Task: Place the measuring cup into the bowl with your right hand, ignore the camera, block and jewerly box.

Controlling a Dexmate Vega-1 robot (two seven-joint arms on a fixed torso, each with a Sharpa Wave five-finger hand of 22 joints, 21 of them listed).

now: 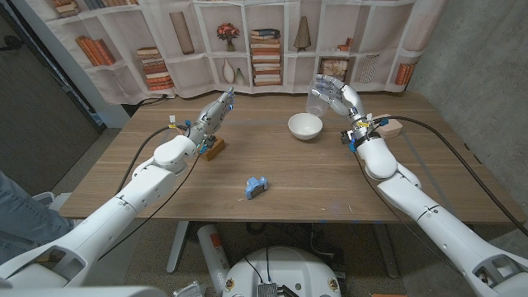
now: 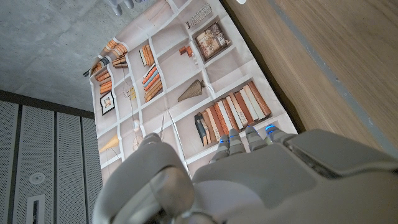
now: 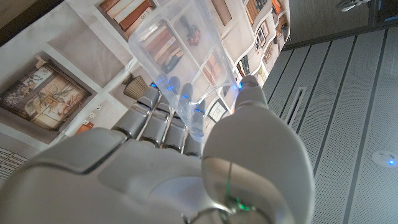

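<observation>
Nearest to the head camera, low in the frame, both white arms come in from the bottom corners and reach up over the wooden table. At the upper right of the head view the right hand is raised above the table and holds the measuring cup, a clear plastic one, with fingers on one side and the thumb on the other. In the right wrist view the fingers lie behind the transparent wall of the cup and the thumb presses it from the near side. The cup is in the air, up and to the right of the white bowl, which stands on the table near the middle of the frame; cup and bowl do not touch.

At the upper left of centre, the left hand holds nothing, and its fingers point up and away, stretched and close together. Just below it a small wooden block lies on the table. A small blue and grey object lies lower, near the centre. At the right, beside the right wrist, a pinkish box is partly hidden. Behind the table hangs a backdrop printed with bookshelves.
</observation>
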